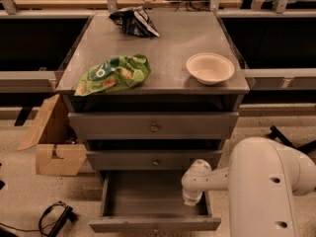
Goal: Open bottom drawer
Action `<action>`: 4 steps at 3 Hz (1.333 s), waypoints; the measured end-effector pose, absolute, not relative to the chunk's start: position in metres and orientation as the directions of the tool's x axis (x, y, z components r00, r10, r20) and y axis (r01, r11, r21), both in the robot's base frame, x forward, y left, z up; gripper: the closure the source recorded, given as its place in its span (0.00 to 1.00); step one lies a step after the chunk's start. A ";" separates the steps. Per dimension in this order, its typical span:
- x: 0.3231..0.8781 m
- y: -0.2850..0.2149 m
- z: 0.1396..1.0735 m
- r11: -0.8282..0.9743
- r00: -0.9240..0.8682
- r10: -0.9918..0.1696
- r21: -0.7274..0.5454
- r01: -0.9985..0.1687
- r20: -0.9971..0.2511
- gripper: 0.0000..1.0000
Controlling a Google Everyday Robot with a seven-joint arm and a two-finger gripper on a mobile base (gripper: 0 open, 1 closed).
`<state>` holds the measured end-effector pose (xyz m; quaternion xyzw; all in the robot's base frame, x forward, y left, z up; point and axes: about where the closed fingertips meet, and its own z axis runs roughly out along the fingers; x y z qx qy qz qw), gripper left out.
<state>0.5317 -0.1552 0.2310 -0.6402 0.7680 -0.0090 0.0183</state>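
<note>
- The bottom drawer (pixel 129 224) stands pulled out, plain grey inside.
- The gripper (pixel 190 199) hangs at its 3 o'clock edge; its state I cannot tell.

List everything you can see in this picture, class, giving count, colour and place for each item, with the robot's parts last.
grey metal cabinet: one, grey, centre, three drawers.
bottom drawer: one, grey, lowest, pulled open.
green crumpled snack bag: one, green, cabinet top, front left.
dark crumpled bag: one, black and white, cabinet top, back.
round cream bowl: one, cream, cabinet top, right.
brown cardboard box: one, brown, floor left of cabinet.
black cable: one, black, floor, lower left.
white robot arm: one, white, lower right.
gripper: one, white, above the open bottom drawer's right side.
</note>
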 end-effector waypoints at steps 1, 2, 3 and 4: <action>0.496 -0.165 0.175 0.181 -0.184 -0.981 0.042 -0.982 -0.059 1.00; 0.496 -0.165 0.175 0.181 -0.184 -0.981 0.042 -0.982 -0.059 0.97; 0.496 -0.165 0.175 0.181 -0.184 -0.981 0.042 -0.982 -0.059 0.74; 0.496 -0.165 0.175 0.181 -0.184 -0.981 0.042 -0.982 -0.059 0.50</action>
